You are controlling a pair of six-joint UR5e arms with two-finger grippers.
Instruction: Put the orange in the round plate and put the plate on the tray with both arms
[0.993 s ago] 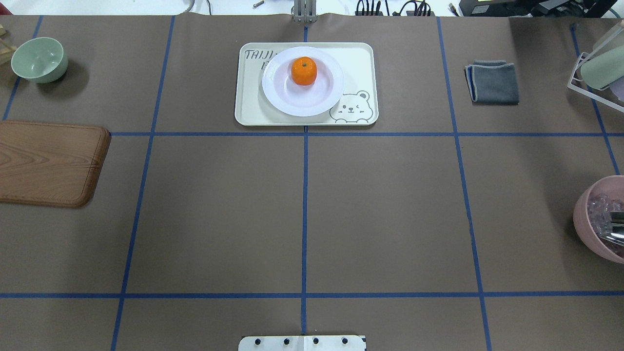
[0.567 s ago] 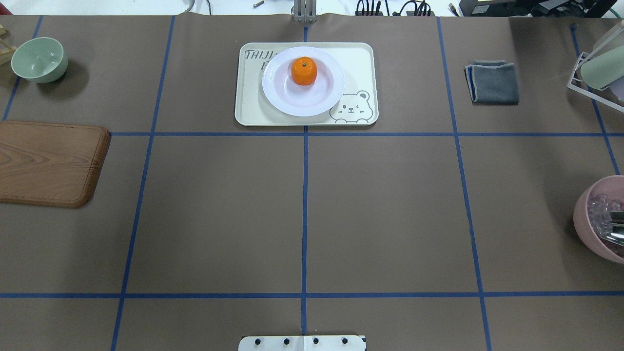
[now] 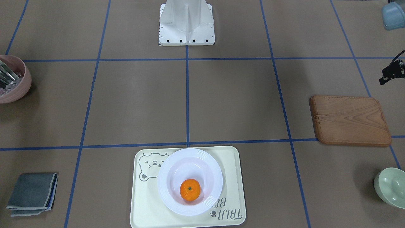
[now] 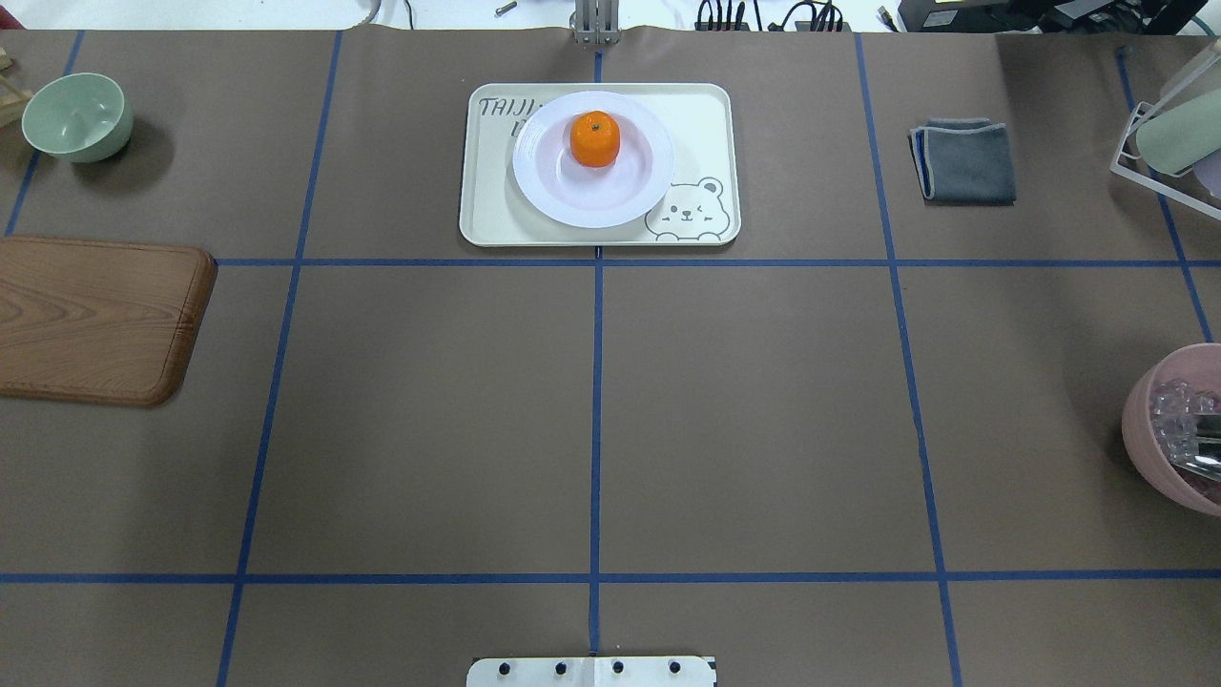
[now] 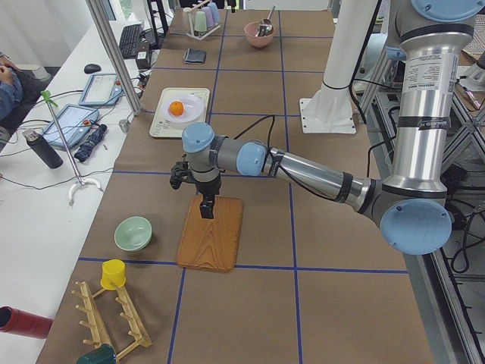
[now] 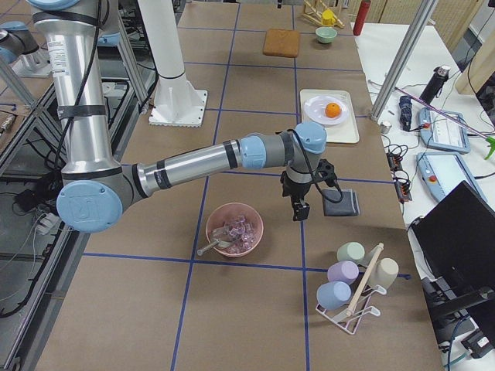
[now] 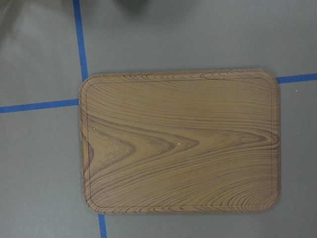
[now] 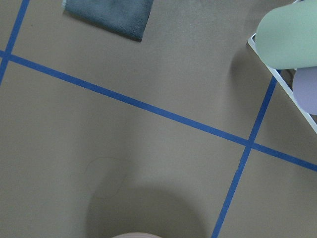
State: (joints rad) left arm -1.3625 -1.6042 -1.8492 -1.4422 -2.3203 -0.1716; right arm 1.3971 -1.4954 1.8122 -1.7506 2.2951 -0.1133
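Note:
The orange (image 4: 594, 139) rests in the sunken centre of the round white plate (image 4: 544, 191). The plate stands on the cream tray (image 4: 701, 124) with the bear drawing, at the far middle of the table. The front-facing view shows the same: orange (image 3: 190, 189), plate (image 3: 167, 196), tray (image 3: 234, 171). Both arms are far from the tray. My left gripper (image 5: 206, 211) hangs above the wooden board. My right gripper (image 6: 298, 210) hangs between the pink bowl and the grey cloth. Both are open. No fingers show in the wrist views.
A wooden board (image 4: 95, 320) and a pale green bowl (image 4: 76, 116) lie at the left. A folded grey cloth (image 4: 965, 160), a cup rack (image 4: 1169, 134) and a pink bowl (image 4: 1178, 429) holding a utensil sit at the right. The robot's base (image 3: 186, 23) is at the near edge.

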